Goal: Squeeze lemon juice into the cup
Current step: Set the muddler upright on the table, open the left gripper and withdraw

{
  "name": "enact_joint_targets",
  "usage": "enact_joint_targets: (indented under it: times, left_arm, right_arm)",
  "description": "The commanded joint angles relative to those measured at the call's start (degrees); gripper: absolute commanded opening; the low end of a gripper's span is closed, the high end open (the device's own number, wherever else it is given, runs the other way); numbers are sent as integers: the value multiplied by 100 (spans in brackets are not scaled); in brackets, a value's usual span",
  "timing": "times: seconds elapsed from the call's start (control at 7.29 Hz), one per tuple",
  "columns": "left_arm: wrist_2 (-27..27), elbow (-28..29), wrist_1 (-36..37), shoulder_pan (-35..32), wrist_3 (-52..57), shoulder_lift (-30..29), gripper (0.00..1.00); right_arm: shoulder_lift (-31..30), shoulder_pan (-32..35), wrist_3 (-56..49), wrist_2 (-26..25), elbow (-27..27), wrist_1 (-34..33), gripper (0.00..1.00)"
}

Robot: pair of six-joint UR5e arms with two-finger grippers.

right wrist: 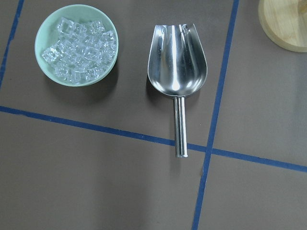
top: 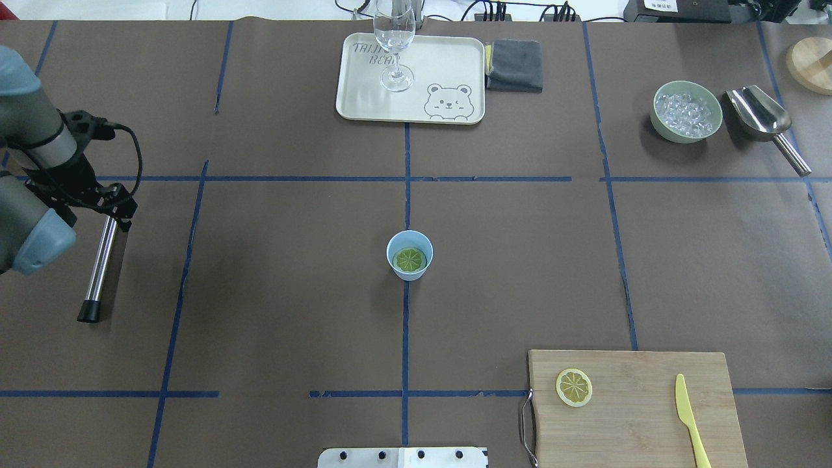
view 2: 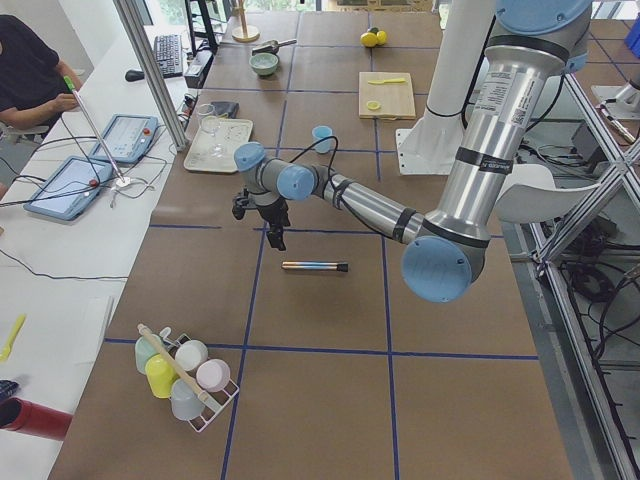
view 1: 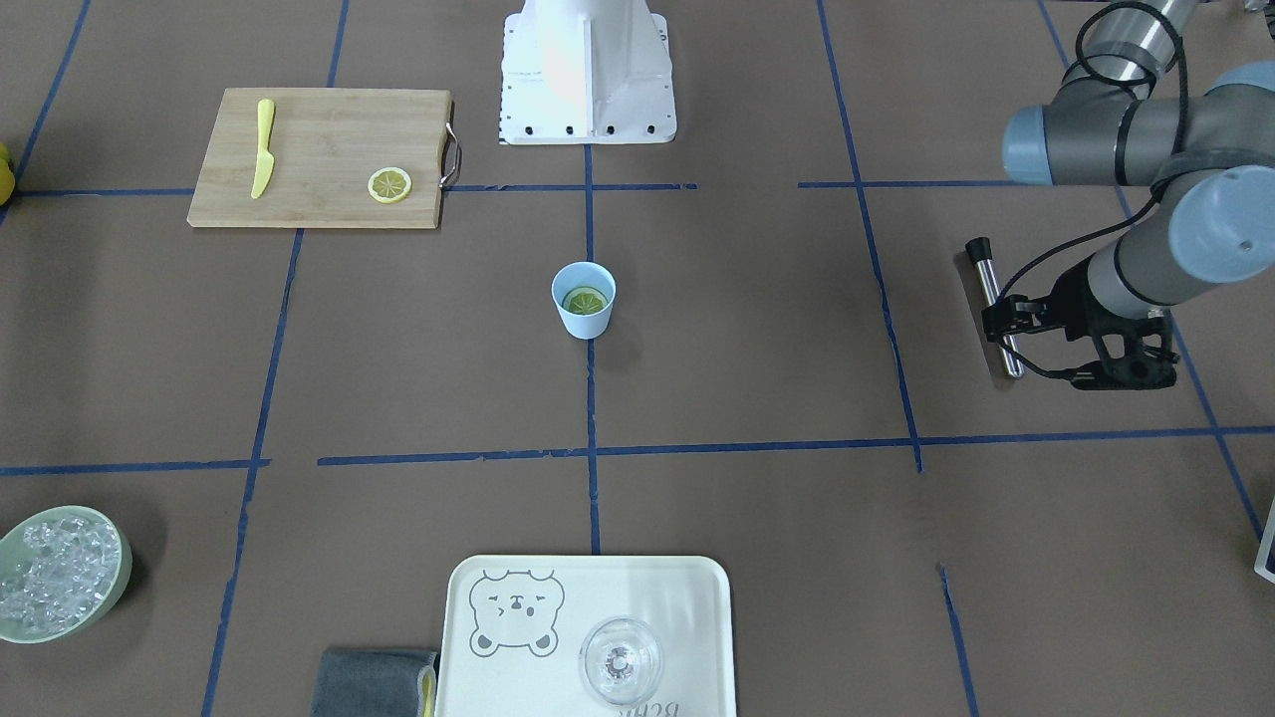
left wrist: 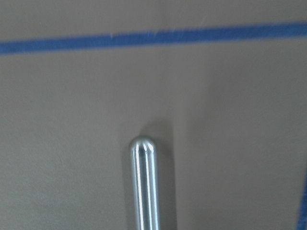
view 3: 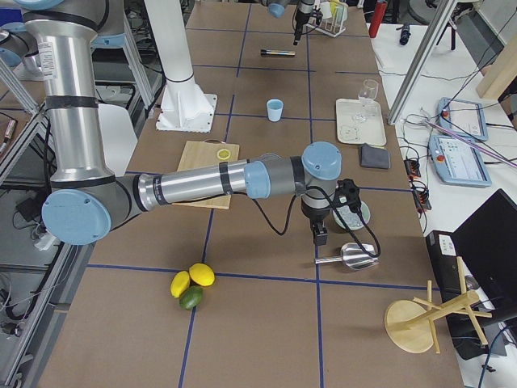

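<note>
The light-blue cup (view 1: 584, 311) stands at the table's middle, and it also shows in the overhead view (top: 409, 270). One lemon slice (top: 410, 259) lies flat inside it. A second lemon slice (top: 573, 387) lies on the wooden cutting board (top: 637, 422). My left gripper (top: 120, 207) hovers far to the cup's left, over one end of a metal rod (top: 101, 266); I cannot tell how its jaws stand. My right gripper (view 3: 321, 234) shows only in the exterior right view, above the ice bowl and scoop; whether its jaws are open or closed is unclear.
A yellow knife (top: 690, 422) lies on the board. A tray (top: 364, 97) with a clear glass (top: 394, 45) and a grey cloth (top: 515, 64) sit at the far edge. A green bowl of ice (right wrist: 76, 44) and a metal scoop (right wrist: 178, 67) lie below the right wrist.
</note>
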Motion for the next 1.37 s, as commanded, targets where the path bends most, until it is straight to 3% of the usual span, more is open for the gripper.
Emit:
enact_joint_targets:
  times: [0.0, 0.27, 0.82, 1.23]
  left_arm:
    - [3, -158, -9, -385, 36, -262, 100]
    - [30, -168, -498, -755, 97, -183, 100]
    - [3, -106, -685, -1747, 2299, 615, 100]
    - [12, -203, -686, -2538, 3723, 1529, 100]
  right_arm:
    - [63, 0, -3, -9, -48, -9, 100]
    - [63, 0, -3, 0, -48, -9, 100]
    - [46, 0, 6, 0, -66, -26, 100]
    - [46, 0, 15, 9, -154, -26, 100]
